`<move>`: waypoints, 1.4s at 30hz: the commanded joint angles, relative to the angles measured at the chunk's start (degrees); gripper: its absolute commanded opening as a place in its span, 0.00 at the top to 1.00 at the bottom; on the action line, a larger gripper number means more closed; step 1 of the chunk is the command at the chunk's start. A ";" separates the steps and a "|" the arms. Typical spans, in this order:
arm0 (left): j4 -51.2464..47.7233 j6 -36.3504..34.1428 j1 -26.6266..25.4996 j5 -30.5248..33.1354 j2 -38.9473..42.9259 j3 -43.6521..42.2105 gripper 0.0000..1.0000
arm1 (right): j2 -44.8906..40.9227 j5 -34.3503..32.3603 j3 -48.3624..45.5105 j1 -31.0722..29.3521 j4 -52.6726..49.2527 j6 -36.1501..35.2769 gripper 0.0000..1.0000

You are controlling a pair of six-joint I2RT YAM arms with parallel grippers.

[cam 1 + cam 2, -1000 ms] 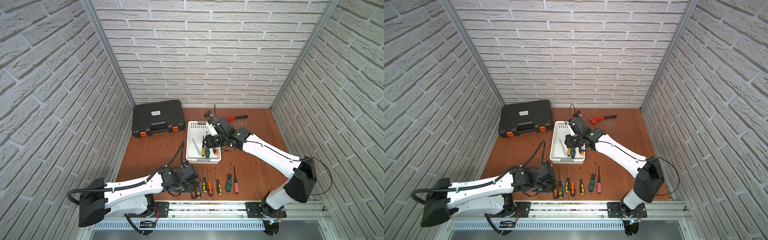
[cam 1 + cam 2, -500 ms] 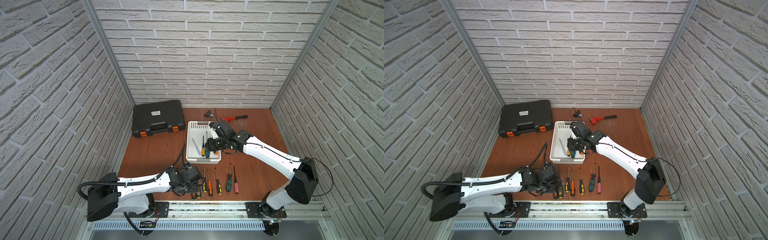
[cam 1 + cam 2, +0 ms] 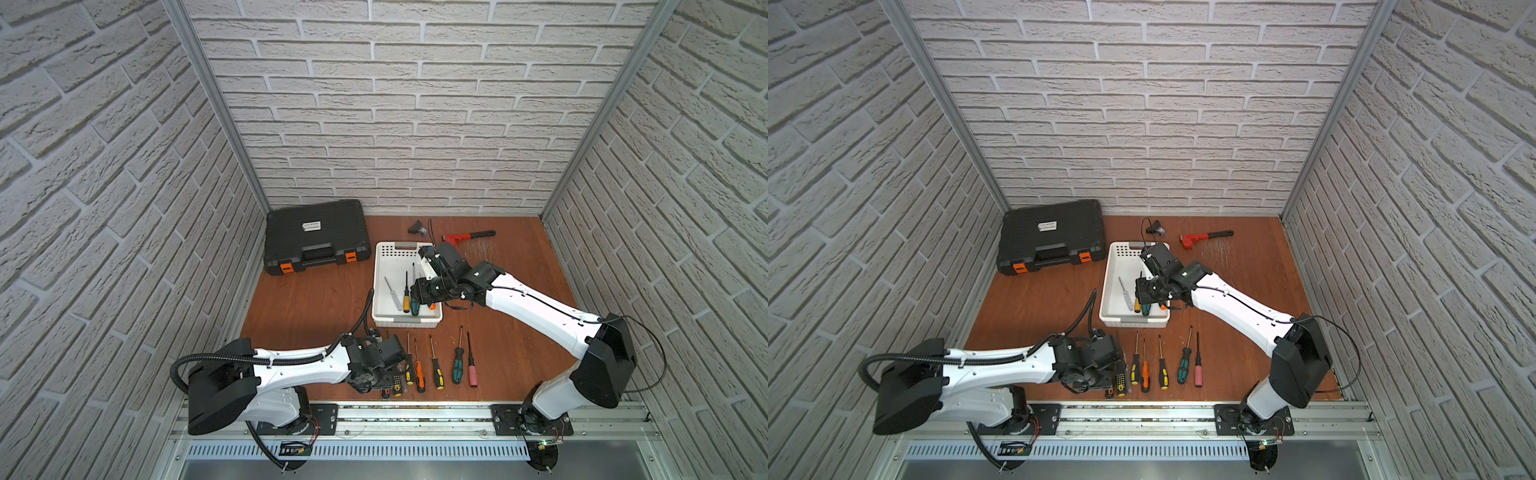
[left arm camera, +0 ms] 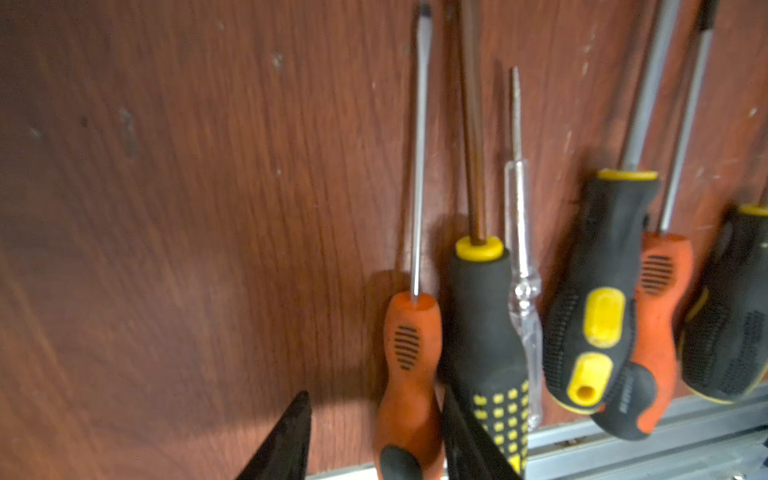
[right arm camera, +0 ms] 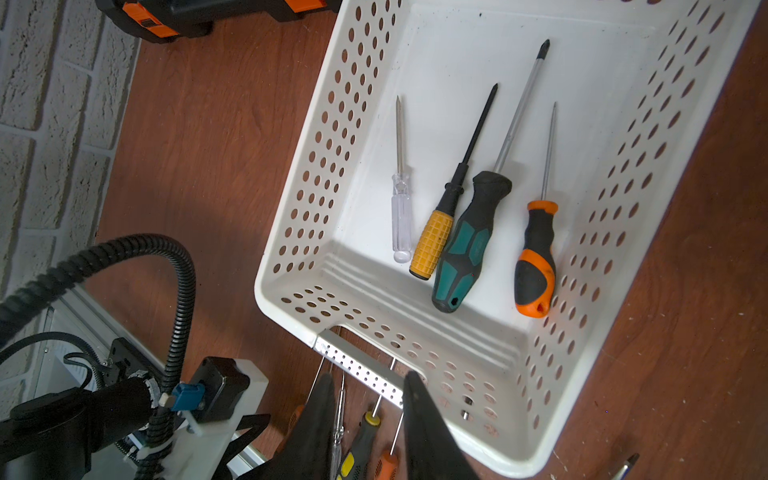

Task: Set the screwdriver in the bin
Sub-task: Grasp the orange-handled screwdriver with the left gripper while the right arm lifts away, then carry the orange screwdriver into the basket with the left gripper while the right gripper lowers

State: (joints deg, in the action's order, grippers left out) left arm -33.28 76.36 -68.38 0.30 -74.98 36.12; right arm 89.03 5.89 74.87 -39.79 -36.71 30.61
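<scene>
The white perforated bin [image 3: 384,266] [image 3: 1115,270] [image 5: 291,208] stands mid-table. In it lie several screwdrivers: a clear one [image 5: 401,216], a yellow one [image 5: 432,239], a teal one [image 5: 461,257] and an orange-black one [image 5: 534,270]. My right gripper [image 3: 417,293] [image 5: 370,376] hangs over the bin's near end, open, nothing between its fingers. My left gripper [image 3: 392,378] [image 4: 376,392] is low at the left end of a row of screwdrivers. It is open and straddles an orange-handled screwdriver [image 4: 409,353]: one finger [image 4: 461,436] sits between that handle and a black-yellow handle [image 4: 484,332], the other stands apart.
More screwdrivers lie in the row along the front edge: orange [image 3: 419,374], yellow-black [image 3: 437,374], teal [image 3: 457,370], pink [image 3: 472,374]. A black tool case [image 3: 316,237] is at the back left, a red wrench [image 3: 457,238] at the back. The metal rail [image 3: 415,409] borders the front.
My left arm has swung right and settled its gripper lower over the row's left end. The right gripper has drifted slightly over the bin, its opening unchanged.
</scene>
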 commanded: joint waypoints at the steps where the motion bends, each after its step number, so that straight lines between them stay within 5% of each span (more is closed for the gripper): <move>1: -2.21 0.16 0.52 0.80 -1.71 0.15 0.49 | -2.20 0.51 -0.86 0.03 1.45 -0.28 0.70; 7: -3.07 -0.76 1.19 1.27 -3.39 0.50 0.52 | -2.31 3.46 -2.41 0.06 4.13 1.82 0.70; 13: -4.13 -1.26 1.41 1.56 -2.61 0.64 0.76 | -2.46 4.00 -3.09 0.06 4.55 2.28 0.70; 16: -9.31 -0.96 1.56 3.52 0.42 2.29 0.86 | -2.64 3.92 -2.31 0.05 4.04 1.88 0.71; 25: -31.85 7.80 3.22 11.13 17.45 5.28 0.90 | -2.46 2.32 1.22 0.02 1.45 -0.06 0.71; 30: -31.50 -7.12 17.00 11.91 21.40 13.03 0.90 | -1.77 1.46 4.63 0.15 -0.56 -1.40 0.71; 34: -26.76 -21.76 28.60 5.64 14.67 23.82 0.88 | -2.16 0.81 5.65 0.33 -4.31 -3.19 0.71; 42: -21.13 -32.59 30.72 3.47 -8.07 44.80 0.88 | -12.92 -3.76 -4.65 0.78 -9.35 -0.66 0.71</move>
State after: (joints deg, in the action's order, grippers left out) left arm -57.74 50.00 -37.95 5.72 -78.32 77.89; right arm 80.99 4.69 72.64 -39.20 -43.35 28.75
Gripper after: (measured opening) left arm 0.249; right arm 0.291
